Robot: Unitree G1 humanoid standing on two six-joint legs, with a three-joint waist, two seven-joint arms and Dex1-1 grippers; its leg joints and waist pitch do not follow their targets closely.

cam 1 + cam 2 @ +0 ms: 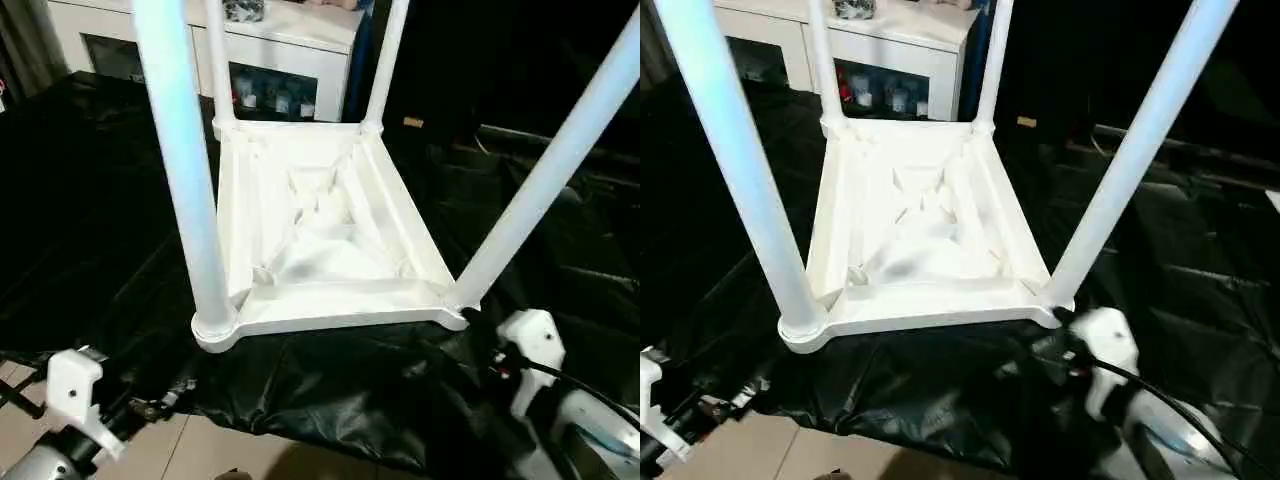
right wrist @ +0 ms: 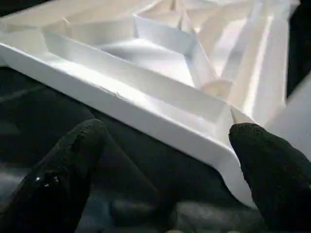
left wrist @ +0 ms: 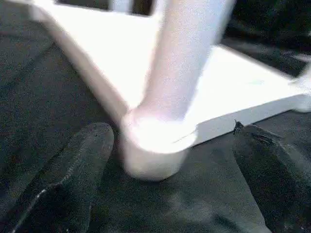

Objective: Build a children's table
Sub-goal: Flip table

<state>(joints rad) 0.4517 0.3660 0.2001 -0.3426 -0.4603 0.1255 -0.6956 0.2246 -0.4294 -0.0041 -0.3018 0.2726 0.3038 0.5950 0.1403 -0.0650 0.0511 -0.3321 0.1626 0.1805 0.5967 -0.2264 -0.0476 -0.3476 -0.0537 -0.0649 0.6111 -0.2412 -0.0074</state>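
the children's table point(image 1: 330, 250) is lying upside down on the black cloth point(image 1: 90, 230), all four legs standing up. i'm holding my left gripper point(image 3: 165, 194) spread apart at its near-left corner socket point(image 3: 153, 145), and my right gripper point(image 2: 165, 174) spread apart at the near-right edge.

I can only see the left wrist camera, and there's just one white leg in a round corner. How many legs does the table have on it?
Observer: Four legs, all standing up from the upside-down table top.
Operator: Where's the robot's other hand?
Observer: The right gripper is open, facing the top's near edge by the near right leg.
Operator: What's behind the table?
Observer: A white cabinet.
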